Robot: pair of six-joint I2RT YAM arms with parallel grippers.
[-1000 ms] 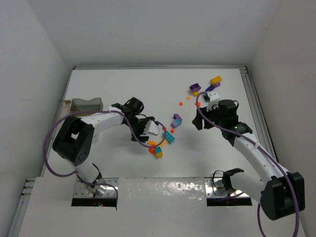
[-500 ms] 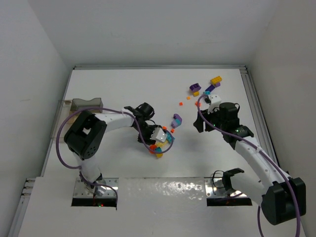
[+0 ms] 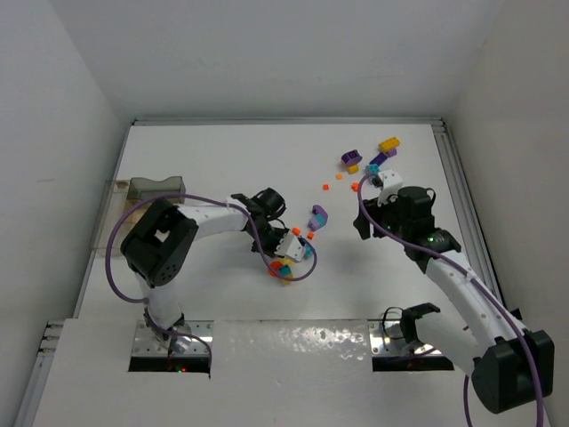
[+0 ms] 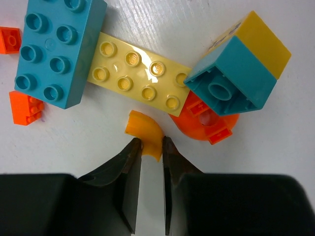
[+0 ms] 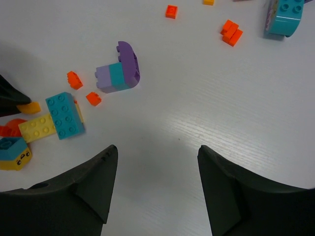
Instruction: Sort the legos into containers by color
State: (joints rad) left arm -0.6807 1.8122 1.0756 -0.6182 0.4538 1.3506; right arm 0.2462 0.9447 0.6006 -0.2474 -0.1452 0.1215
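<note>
Legos (image 3: 286, 260) lie in a loose trail from the middle of the table (image 3: 204, 151) toward the back right. The one in hand is a small orange curved piece (image 4: 144, 133), pinched at its near edge between the almost closed jaws of the left gripper (image 4: 151, 146). The hold looks shallow, so a slow, straight lift seems wisest. The piece sits just beside a yellow plate (image 4: 142, 73) and an orange round piece (image 4: 209, 123), which a sideways drag could disturb. The container (image 3: 157, 189) stands well apart at the table's left edge, close to the side wall (image 3: 53, 133). Bare tabletop between gives the carry room, though the wall limits overshoot. The right gripper (image 5: 156, 150) hangs wide open and empty, off to the right of that path.
</note>
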